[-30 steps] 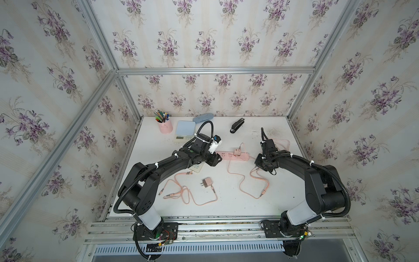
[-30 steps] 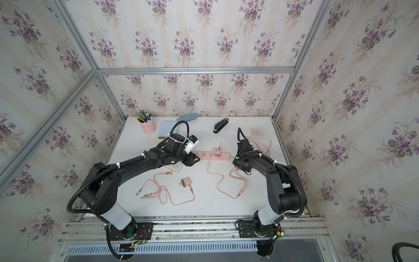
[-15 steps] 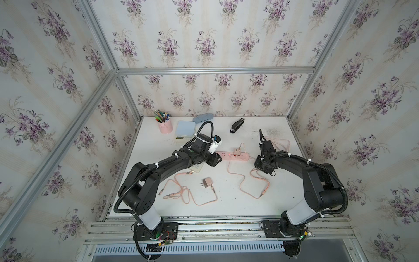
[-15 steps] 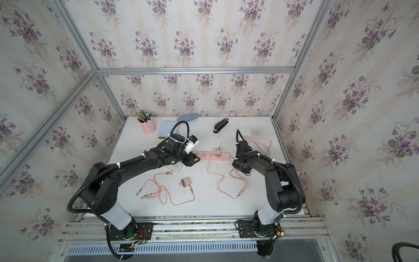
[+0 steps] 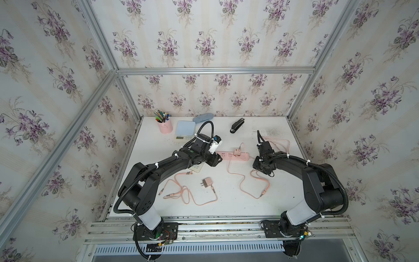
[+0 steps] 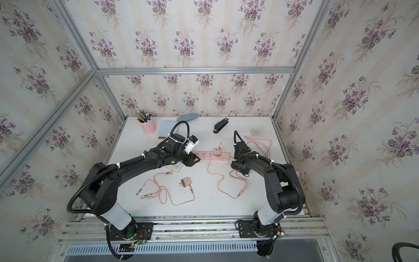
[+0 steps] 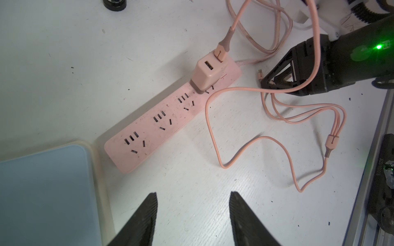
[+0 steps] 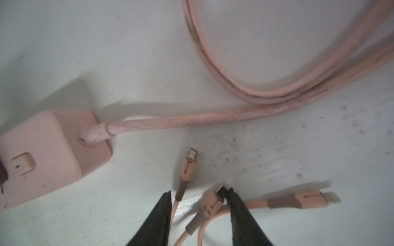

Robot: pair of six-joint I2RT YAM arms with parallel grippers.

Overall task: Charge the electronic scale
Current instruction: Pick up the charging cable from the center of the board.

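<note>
The electronic scale (image 7: 42, 191), pale blue top on a cream base, lies beside the free end of the pink power strip (image 7: 170, 119); in a top view only its cream edge (image 5: 196, 168) shows under my left arm. A pink charger (image 7: 207, 74) sits plugged into the strip, and its pink cable (image 5: 244, 186) splits into three connectors. My right gripper (image 8: 199, 190) is open on the table by the strip's corded end. A USB-C connector (image 8: 211, 204) leans on one finger; the micro-USB connector (image 8: 188, 166) lies by the other. My left gripper (image 7: 193, 196) is open and empty beside the scale.
A second blue-topped scale (image 5: 185, 129), a pink pen cup (image 5: 164, 127), a blue oval case (image 5: 203, 118) and a black stapler (image 5: 237, 125) stand at the back. A loose pink charger (image 5: 206, 182) with its own cable (image 5: 188, 197) lies in front. The strip's thick cord (image 5: 281, 143) loops at the right.
My right gripper's jaws have spread apart over the cable connectors and its wrist has shifted slightly. The left arm has not moved.
</note>
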